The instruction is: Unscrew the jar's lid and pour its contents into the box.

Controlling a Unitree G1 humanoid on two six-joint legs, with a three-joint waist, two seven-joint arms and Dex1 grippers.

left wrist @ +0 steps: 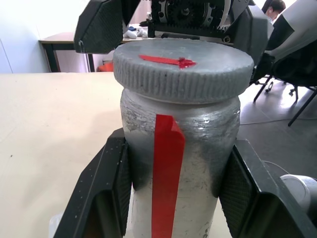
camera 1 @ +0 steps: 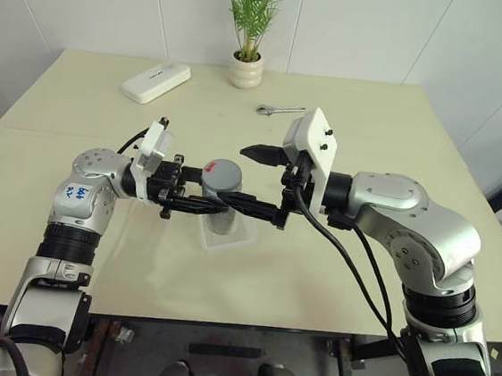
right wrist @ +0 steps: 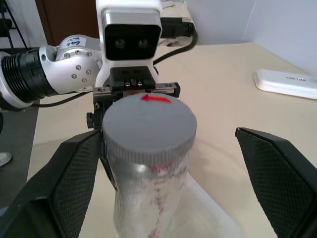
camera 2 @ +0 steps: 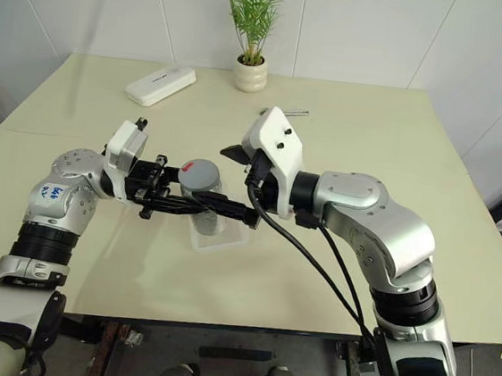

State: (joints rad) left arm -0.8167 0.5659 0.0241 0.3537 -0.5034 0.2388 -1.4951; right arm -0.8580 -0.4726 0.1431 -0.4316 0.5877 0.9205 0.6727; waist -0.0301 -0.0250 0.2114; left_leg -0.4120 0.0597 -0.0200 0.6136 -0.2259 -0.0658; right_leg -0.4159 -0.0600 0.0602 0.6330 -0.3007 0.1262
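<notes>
My left gripper (camera 1: 216, 205) is shut on the jar (left wrist: 178, 148), a silvery cylinder with a red strip, and holds it upright above the clear box (camera 1: 238, 238) on the table. The grey lid (camera 1: 223, 174) with its red mark sits on the jar's top. From the opposite side my right gripper (camera 1: 245, 179) stands open. One of its fingers (right wrist: 74, 183) is close beside the lid (right wrist: 148, 121), the other well clear of it, and neither touches. I cannot make out the contents through the jar's wall.
A white plant pot (camera 1: 245, 69) with a small palm, a flat white device (camera 1: 155, 82) and a metal wrench (camera 1: 280, 110) lie at the far side of the beige table (camera 1: 359, 271). The near table edge runs just below both arms.
</notes>
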